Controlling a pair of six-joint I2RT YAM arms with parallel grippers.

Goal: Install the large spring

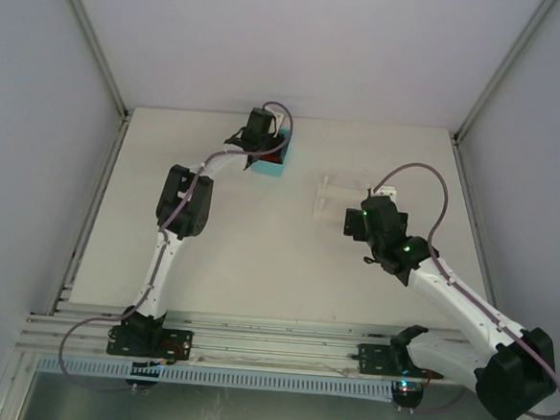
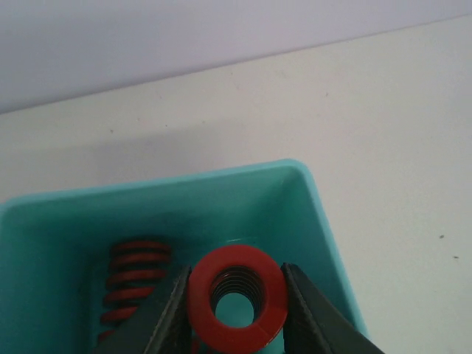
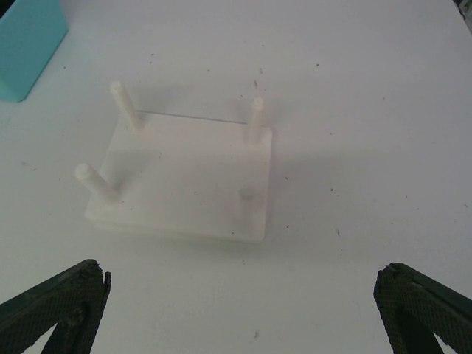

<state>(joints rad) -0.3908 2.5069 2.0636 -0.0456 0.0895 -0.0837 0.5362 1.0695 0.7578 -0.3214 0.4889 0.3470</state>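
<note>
Left gripper (image 2: 234,273) pinches the large red spring (image 2: 236,299) inside the teal bin (image 2: 310,214) near the bench's far edge; best lifted straight, clearing the walls. Right gripper (image 3: 240,271) gapes wide near the peg plate (image 3: 184,177).

The left end effector (image 2: 236,304) grips a red spring (image 2: 237,259) seen end-on, its round face and hollow bore turned toward the camera, with one dark finger (image 2: 164,318) pressed against each side. The spring sits inside a teal bin (image 2: 313,193), near the bin's right wall. A second red spring (image 2: 137,284) lies on the bin floor to the left, coils visible. Beyond the bin are the pale bench (image 2: 383,133) and a white wall (image 2: 147,37).
</note>
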